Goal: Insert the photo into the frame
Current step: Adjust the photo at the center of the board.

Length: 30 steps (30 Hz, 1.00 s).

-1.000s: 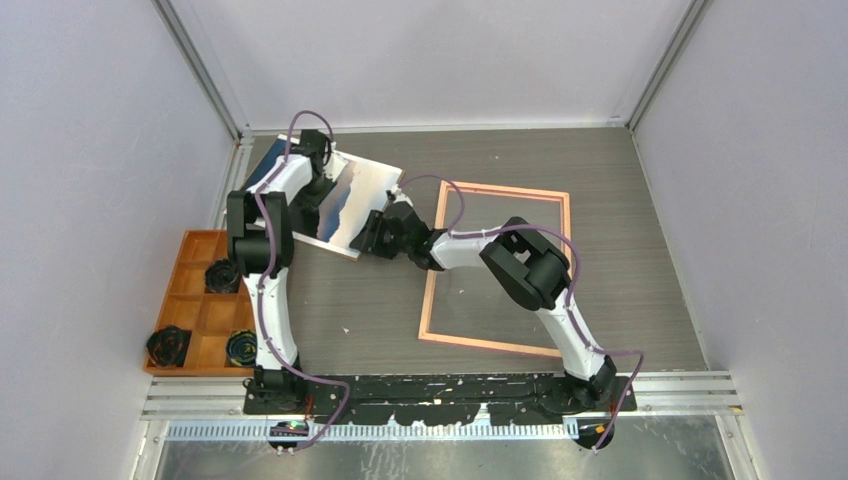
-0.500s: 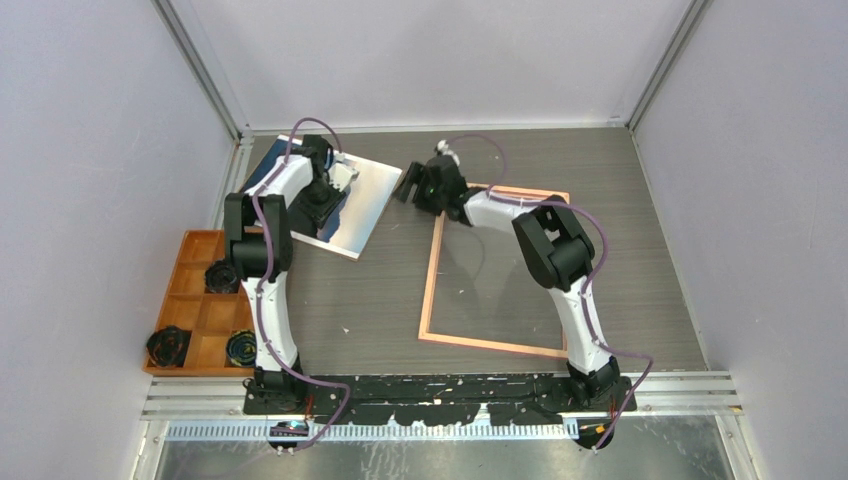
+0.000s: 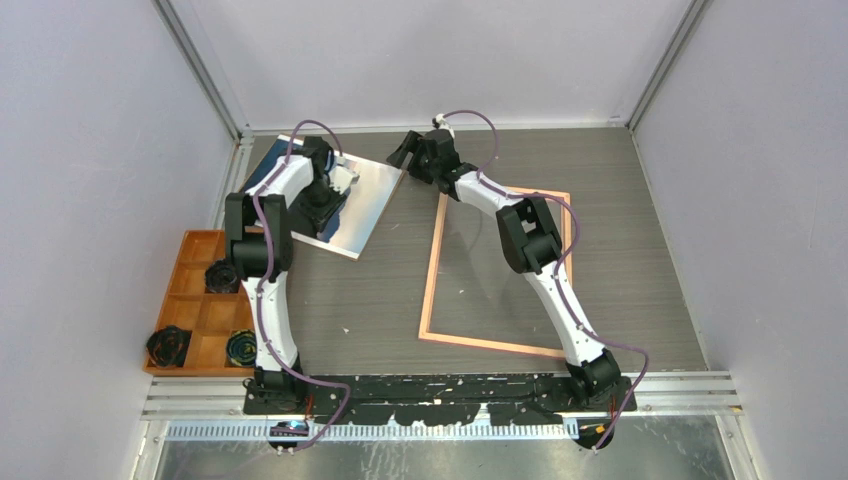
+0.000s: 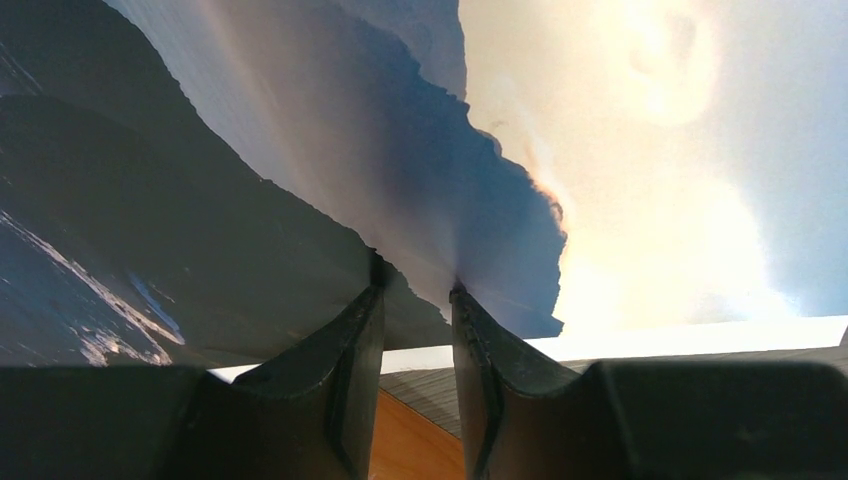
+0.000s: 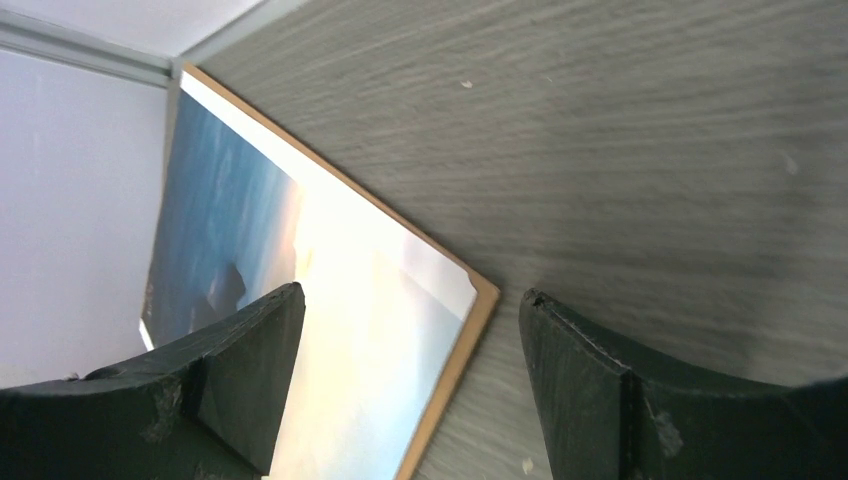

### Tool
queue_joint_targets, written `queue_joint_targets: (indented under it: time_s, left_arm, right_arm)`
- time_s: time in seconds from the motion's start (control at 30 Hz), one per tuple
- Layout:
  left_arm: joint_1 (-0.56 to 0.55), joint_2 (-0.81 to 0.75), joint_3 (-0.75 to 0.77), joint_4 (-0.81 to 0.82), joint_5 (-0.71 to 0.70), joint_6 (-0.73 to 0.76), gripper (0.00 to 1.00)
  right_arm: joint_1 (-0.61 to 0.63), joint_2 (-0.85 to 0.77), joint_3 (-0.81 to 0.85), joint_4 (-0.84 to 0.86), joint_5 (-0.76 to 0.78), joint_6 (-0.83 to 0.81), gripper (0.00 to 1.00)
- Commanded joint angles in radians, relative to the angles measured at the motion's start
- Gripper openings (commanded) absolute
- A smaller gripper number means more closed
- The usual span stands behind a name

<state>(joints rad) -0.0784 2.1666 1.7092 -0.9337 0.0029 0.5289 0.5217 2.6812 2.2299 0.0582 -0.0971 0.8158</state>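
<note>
1. The left gripper has two dark, matte, wedge-shaped fingers set a narrow slit apart. Their tips rest on the glossy face of the photo. A pale band of sheen runs down the print to the gap between the tips. I cannot tell whether they pinch a ridge of paper or only press on it.
2. Left of those fingertips the print shows dark, jagged mountains. To their right it shows a cream and pale orange sky.
3. Just behind the tips runs the print's straight edge, and past it the grey table.
4. The right gripper is released. Its scuffed black fingers are spread wide with nothing between them.
5. Ahead of them, framed by the gap, is a square corner of the photo. It lies on a brown fibreboard backing board, whose thin rim borders the print.
6. To the right of these fingers the table is grey with a fine wood grain.
7. From above, the photo sits at the far left of the table under the left fingers. The right fingers are just off its far right corner.
8. The frame lies flat to the right of both pairs of fingers, well apart from the print. It is a thin salmon-pink rectangle with table grain showing through its opening.
9. Nearer the arm bases than the left fingers is an orange compartment tray holding black round objects.
</note>
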Motion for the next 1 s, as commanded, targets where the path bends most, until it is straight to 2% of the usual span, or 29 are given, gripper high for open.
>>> queue_joint_targets:
  time_s: [0.0,0.27,0.43,0.57,0.7,0.8,0.97]
  left_arm:
    - [0.005,0.003,-0.057,-0.016,0.027,0.020,0.33]
    - [0.000,-0.004,-0.086,-0.025,0.044,0.045,0.33]
    - [-0.004,-0.063,-0.091,-0.062,0.066,0.080,0.34]
    - [-0.010,-0.120,-0.109,-0.109,0.081,0.131,0.37]
    - [-0.027,-0.159,-0.170,-0.128,0.048,0.187,0.40]
    - [-0.052,-0.179,-0.253,-0.043,-0.048,0.184,0.40]
    - [-0.076,-0.147,-0.290,0.061,-0.193,0.146,0.40]
  right_arm:
    - [-0.004,0.072,0.056,-0.079,0.010,0.011,0.84]
    - [-0.012,0.087,0.107,-0.093,0.024,0.032,0.83]
    - [-0.013,0.179,0.250,-0.143,-0.062,0.054,0.84]
    - [-0.013,0.206,0.272,-0.140,-0.116,0.069,0.83]
    - [-0.013,0.171,0.205,-0.131,-0.140,0.049,0.81]
    - [-0.012,0.134,0.136,-0.106,-0.162,0.042,0.79]
    - [0.004,0.052,-0.004,-0.062,-0.200,0.016,0.76]
